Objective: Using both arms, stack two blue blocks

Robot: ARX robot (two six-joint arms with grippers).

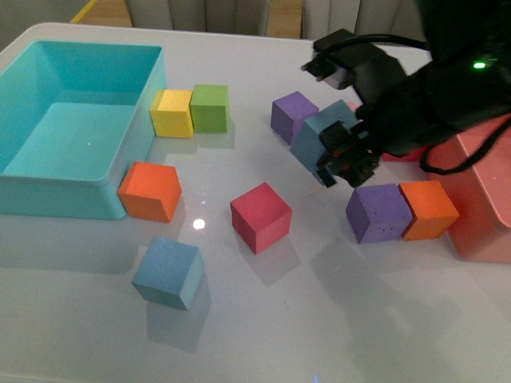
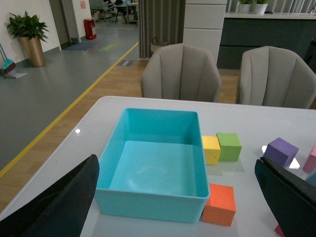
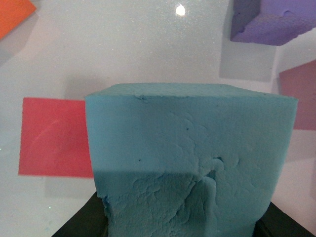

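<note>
Right pincer (image 1: 342, 153): I see its jaws clamped on the held blue block (image 1: 318, 137), gripping it by opposite sides.
Held blue block: it sits tilted in the grip and looks raised off the white table (image 1: 335, 319). In the right wrist view its pitted face (image 3: 190, 163) fills most of the picture, with black fingers (image 3: 79, 228) showing at its lower corners.
Loose blue block (image 1: 168, 272): it rests on the table, well to the left of the right pincer and nearer to the robot, touching nothing.
Left pincer (image 2: 176, 164): from my left wrist feed the jaws stand wide apart with nothing between them. The arm does not appear in the front view.
Red cube (image 1: 260, 216): between the right pincer and the loose blue block, apart from both.
Purple cubes: one (image 1: 292, 116) is just behind the held block, on its far side. The other (image 1: 377, 212) is just below the right pincer on the near side, touching an orange cube (image 1: 428, 209).
Second orange cube (image 1: 150, 191): far left of the right pincer, against a corner of the turquoise bin (image 1: 80, 190).
Yellow cube (image 1: 172, 112) and green cube (image 1: 210, 108): side by side, left of the right pincer, with the yellow one against the bin wall.
Pink bin (image 1: 485, 203): right of the right pincer, beside the orange cube.
</note>
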